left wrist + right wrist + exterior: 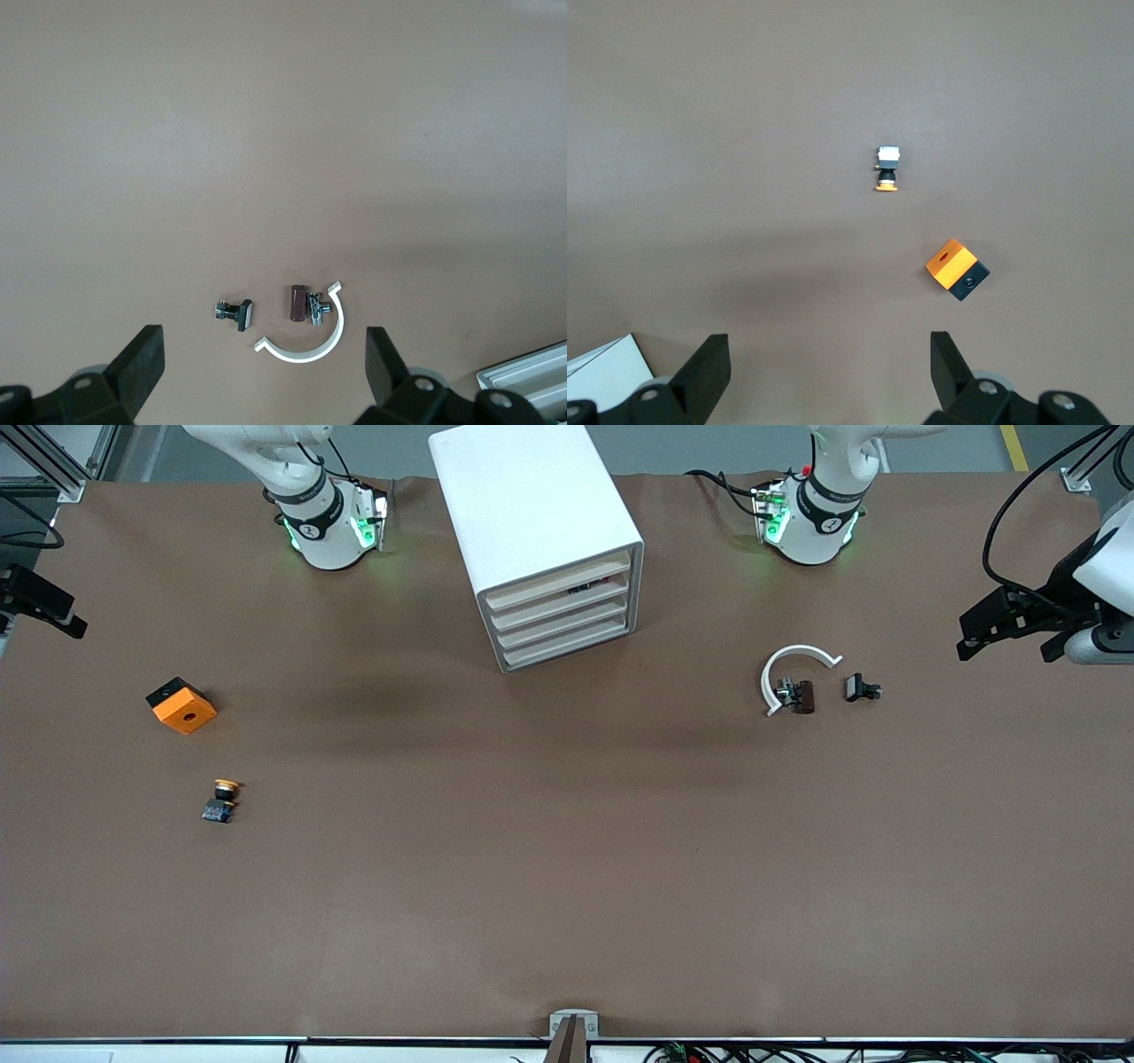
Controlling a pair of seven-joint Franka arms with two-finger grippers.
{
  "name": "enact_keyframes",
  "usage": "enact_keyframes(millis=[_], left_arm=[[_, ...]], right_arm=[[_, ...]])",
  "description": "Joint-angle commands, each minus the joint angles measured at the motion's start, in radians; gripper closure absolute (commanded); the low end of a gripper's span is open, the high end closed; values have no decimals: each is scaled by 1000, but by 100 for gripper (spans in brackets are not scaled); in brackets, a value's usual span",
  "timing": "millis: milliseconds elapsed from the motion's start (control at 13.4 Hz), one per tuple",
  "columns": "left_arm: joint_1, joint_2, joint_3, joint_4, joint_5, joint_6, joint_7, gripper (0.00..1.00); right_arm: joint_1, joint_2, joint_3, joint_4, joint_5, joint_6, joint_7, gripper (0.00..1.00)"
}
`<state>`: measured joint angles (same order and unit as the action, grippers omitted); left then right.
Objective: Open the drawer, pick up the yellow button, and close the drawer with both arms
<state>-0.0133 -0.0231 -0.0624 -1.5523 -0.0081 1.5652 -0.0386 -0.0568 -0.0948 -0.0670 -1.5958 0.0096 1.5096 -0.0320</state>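
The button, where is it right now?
The button lies on the bare table toward the right arm's end, just nearer the front camera than the orange block; it is not in the cabinet.

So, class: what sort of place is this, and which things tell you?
Probably a robotics lab test bench: two robot arms, bases and, mounted at a brown covered table, a small white drawer cabinet, and loose hardware parts such as an orange block.
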Motion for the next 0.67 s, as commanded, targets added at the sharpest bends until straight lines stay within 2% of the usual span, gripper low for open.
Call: enact_keyframes(millis=[0, 599], left_arm=[[9, -1, 7, 17, 7, -30, 46, 0], [16, 5, 9, 21, -1, -30, 43, 0]], right_arm=[[-8, -25, 6, -23, -11, 4, -12, 0], [-15, -28, 3, -23, -16, 0, -12, 0]])
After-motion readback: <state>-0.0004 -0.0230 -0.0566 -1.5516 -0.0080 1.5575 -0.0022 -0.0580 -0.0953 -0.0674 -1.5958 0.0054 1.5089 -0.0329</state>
